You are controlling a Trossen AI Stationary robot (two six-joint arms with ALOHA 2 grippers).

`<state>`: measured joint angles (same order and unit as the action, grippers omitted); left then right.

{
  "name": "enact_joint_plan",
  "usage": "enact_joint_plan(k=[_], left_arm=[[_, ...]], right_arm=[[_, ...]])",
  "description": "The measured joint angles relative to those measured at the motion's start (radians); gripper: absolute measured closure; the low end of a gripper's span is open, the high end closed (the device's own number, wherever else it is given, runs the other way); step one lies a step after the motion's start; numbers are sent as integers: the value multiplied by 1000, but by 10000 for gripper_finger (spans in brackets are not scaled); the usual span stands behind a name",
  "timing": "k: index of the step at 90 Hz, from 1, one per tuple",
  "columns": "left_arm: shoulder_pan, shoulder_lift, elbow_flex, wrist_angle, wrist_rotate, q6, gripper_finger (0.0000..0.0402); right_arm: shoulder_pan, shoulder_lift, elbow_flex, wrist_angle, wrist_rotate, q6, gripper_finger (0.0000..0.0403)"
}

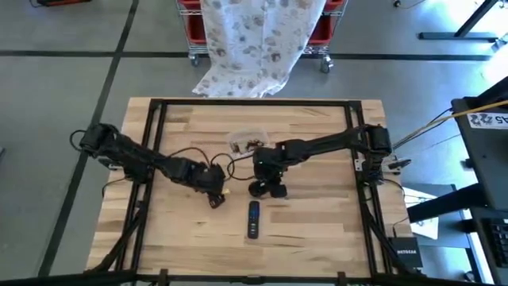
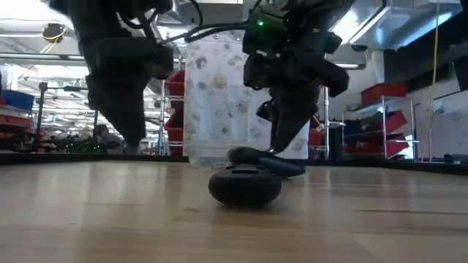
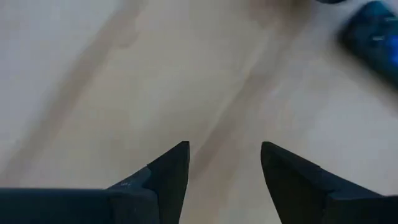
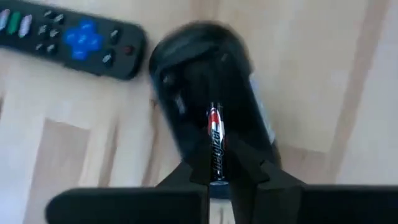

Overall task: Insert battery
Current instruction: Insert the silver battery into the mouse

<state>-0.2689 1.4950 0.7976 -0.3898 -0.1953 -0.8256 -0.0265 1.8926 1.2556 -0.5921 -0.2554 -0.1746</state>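
A black and red battery (image 4: 214, 140) stands between the fingers of my right gripper (image 4: 216, 165), which is shut on it just above a rounded black device (image 4: 199, 93) at the table's middle (image 1: 267, 189). A black remote (image 1: 253, 218) with blue buttons (image 4: 84, 37) lies flat on the table nearer the front edge. My left gripper (image 1: 216, 195) hangs open over bare wood left of the device, with nothing between its fingers (image 3: 168, 168). My right gripper pinches the battery's near half (image 4: 216, 163) between its two fingertips, the battery lying along the fingers. The fingers point down from above. The battery's free end (image 4: 213, 115) points at the black device; whether it touches the device I cannot tell.
A clear bowl (image 1: 248, 143) with small dark items stands just beyond the device. A black frame (image 1: 155, 111) runs around the tabletop. In the low view the remote's end (image 2: 245, 186) lies in front of the device (image 2: 270, 162).
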Motion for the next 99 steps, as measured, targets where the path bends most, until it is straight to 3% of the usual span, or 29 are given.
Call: enact_joint_plan(k=[9, 23, 42, 63, 75, 99], left_arm=[[-40, 2, -56, 172, -8, -68, 222], [-38, 2, -115, 294, -72, -125, 222], [8, 17, -156, 458, -84, -49, 222], [66, 55, -155, 535, -75, -10, 222], [89, 90, -155, 596, -17, -2, 222], [86, 104, -155, 626, 28, 4, 222]], right_arm=[[0, -1, 21, -3, 19, 6, 399], [0, 4, 23, -10, 26, 6, 401], [1, 10, 23, 18, 18, 5, 402], [1, 12, 23, 19, 1, -17, 399], [1, 13, 23, 7, -6, -15, 396], [0, -10, 57, -94, 1, -27, 400]])
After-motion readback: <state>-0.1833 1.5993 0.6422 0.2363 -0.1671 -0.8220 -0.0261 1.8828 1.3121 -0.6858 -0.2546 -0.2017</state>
